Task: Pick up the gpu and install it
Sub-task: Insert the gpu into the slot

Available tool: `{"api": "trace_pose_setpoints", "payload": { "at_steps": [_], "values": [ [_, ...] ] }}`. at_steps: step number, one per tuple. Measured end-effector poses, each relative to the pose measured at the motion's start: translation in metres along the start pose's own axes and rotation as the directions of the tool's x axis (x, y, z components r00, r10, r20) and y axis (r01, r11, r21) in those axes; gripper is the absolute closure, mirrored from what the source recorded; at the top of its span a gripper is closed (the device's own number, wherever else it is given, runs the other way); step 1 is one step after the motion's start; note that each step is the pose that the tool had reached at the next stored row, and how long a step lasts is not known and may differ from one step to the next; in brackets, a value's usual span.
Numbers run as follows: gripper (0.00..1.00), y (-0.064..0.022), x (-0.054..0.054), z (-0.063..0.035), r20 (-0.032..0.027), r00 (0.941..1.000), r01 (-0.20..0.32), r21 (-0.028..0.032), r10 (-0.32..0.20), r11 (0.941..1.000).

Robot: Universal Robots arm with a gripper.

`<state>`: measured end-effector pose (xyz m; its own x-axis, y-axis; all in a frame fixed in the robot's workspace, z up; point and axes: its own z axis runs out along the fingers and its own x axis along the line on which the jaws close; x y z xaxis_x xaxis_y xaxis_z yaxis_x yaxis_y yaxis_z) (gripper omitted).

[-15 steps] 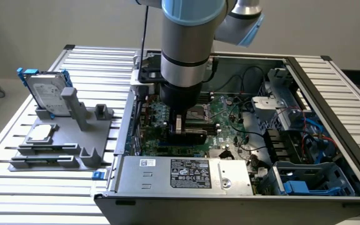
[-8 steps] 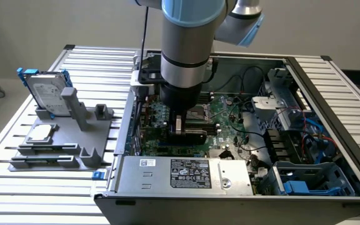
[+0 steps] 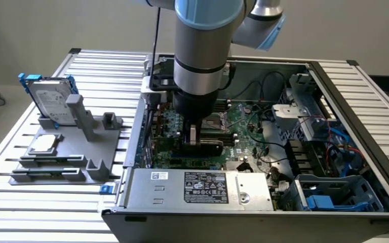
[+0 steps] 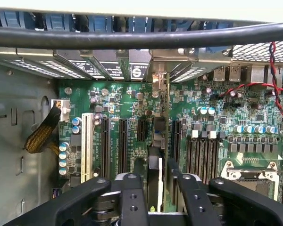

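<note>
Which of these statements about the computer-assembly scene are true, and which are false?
1. The claw is inside the open computer case, over the motherboard. True.
2. The hard drive lies flat inside the case. False: it stands upright in the grey fixture outside the case, on the exterior view's left.
3. The claw is part open around the gpu. True.
4. The processor chip sits in the motherboard's socket. False: it lies on the grey fixture, below the hard drive in the exterior view.
</note>
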<state>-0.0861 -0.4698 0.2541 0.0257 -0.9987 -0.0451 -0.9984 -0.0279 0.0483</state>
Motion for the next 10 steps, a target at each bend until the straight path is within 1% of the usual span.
{"api": "trace_pose_setpoints", "payload": {
  "at_steps": [1,2,5,10],
  "values": [
    [0.67,0.0001,0.0,-0.0019,0.0001,1.0,0.0,-0.0006,0.0,1.0],
    [0.6,0.0002,0.0,-0.0047,0.0,1.0,0.0,-0.0014,0.0,1.0],
    [0.6,0.0007,-0.001,-0.0148,-0.0001,1.0,0.0,-0.0027,0.0,1.0],
    [0.6,0.0015,-0.002,-0.0366,0.0001,1.0,0.0,-0.0029,0.0,1.0]
  ]
}}
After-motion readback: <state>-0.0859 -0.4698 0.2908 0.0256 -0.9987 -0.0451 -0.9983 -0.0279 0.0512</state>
